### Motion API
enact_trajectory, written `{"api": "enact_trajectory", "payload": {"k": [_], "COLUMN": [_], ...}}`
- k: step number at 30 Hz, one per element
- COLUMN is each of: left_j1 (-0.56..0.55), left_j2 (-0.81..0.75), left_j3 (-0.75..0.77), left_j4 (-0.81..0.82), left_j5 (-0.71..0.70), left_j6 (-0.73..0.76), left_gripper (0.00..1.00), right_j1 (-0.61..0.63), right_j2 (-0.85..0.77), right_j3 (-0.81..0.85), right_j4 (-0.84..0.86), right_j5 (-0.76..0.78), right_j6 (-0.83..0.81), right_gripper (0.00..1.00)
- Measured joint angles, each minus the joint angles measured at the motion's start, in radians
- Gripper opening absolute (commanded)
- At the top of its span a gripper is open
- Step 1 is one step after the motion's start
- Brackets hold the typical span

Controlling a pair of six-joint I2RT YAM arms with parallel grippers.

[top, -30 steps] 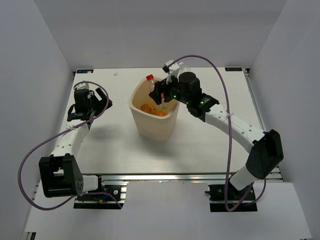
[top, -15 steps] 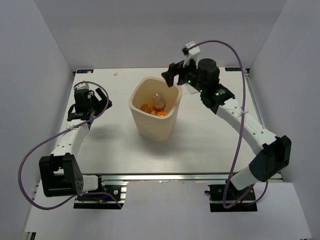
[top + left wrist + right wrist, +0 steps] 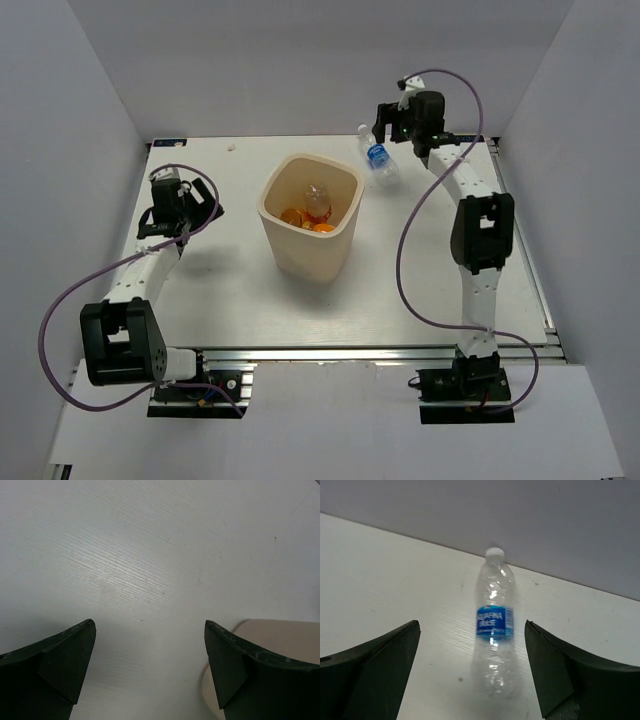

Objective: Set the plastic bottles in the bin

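Observation:
The cream bin [image 3: 285, 250] stands mid-table. Inside it lie orange bottles [image 3: 293, 216] and a clear bottle with a red label [image 3: 318, 203]. A clear bottle with a blue label [image 3: 378, 158] lies on the table to the right of the bin's far corner. My right gripper [image 3: 390, 122] is open above the back of the table, just right of that bottle; in the right wrist view the bottle [image 3: 494, 630] lies between and beyond my open fingers [image 3: 560, 675]. My left gripper [image 3: 205, 200] is open and empty over bare table left of the bin, whose rim [image 3: 270, 630] shows in the left wrist view.
White walls enclose the table at the back and both sides. The right arm stretches along the right side of the table to the back. The table's back edge lies close behind the blue-label bottle.
The right gripper let the red-label bottle fall into the bin, then swung back and right to the table's far edge, uncovering the blue-label bottle. The left arm barely moved.

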Motion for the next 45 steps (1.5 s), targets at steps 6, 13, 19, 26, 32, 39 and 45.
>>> {"api": "enact_trajectory", "payload": {"k": [6, 13, 19, 26, 32, 39, 45], "left_j1": [0.0, 0.0, 0.0, 0.0, 0.0, 0.0, 0.0], "left_j2": [0.042, 0.103, 0.124, 0.124, 0.119, 0.061, 0.029], "left_j3": [0.002, 0.026, 0.029, 0.03, 0.029, 0.027, 0.026], "left_j4": [-0.001, -0.005, -0.013, -0.013, -0.014, -0.012, -0.011], "left_j5": [-0.033, -0.071, -0.082, -0.089, -0.087, -0.07, -0.056], "left_j6": [0.001, 0.0, 0.0, 0.0, -0.001, -0.001, -0.001], "left_gripper": [0.98, 0.98, 0.98, 0.98, 0.98, 0.98, 0.98], "right_j1": [-0.003, -0.003, -0.004, -0.004, -0.006, 0.002, 0.143], "right_j2": [0.305, 0.431, 0.437, 0.302, 0.075, -0.281, -0.426], "right_j3": [0.234, 0.254, 0.259, 0.116, -0.013, -0.106, -0.094], "right_j4": [-0.019, -0.02, -0.004, 0.002, 0.007, 0.079, 0.089], "right_j5": [0.072, 0.086, 0.054, 0.036, 0.004, -0.145, -0.199], "right_j6": [-0.116, -0.164, -0.157, -0.147, -0.118, -0.009, 0.004], "right_gripper": [0.89, 0.89, 0.47, 0.26, 0.24, 0.24, 0.26]}}
